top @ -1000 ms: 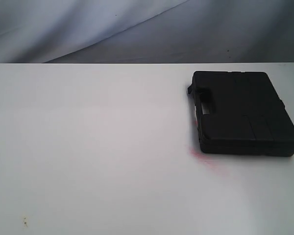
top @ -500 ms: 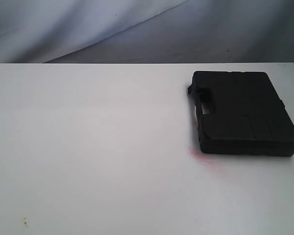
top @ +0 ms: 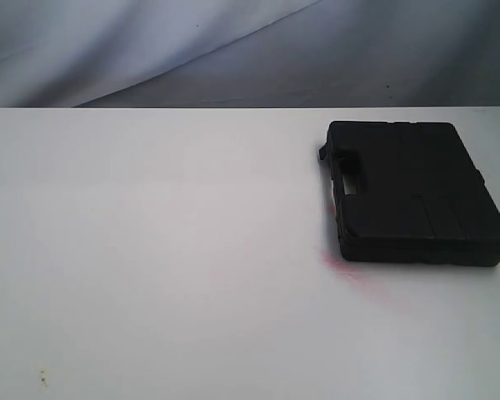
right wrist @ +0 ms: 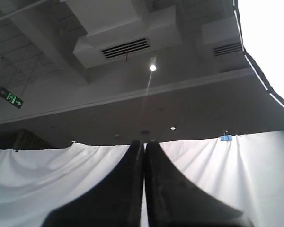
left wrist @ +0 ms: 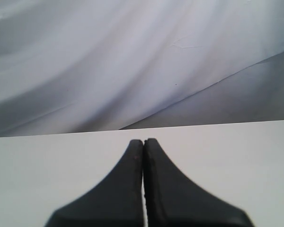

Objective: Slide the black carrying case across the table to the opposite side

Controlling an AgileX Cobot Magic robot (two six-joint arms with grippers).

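White table (top: 150, 250), faintly smeared. Black carrying case (top: 412, 193), matte and rectangular, lies flat on the table toward its far right; lid panel lines are perhaps moulded ribs. Left gripper (left wrist: 143, 142), above the table, and right gripper (right wrist: 144, 143): fingers pressed together, empty. Handle cutout (top: 343, 171) faces the table's middle.

creased pale backdrop cloth (top: 150, 50) | ceiling vent (right wrist: 125, 48) | green exit sign (right wrist: 10, 98) | blue clip (right wrist: 226, 137) on cloth edge
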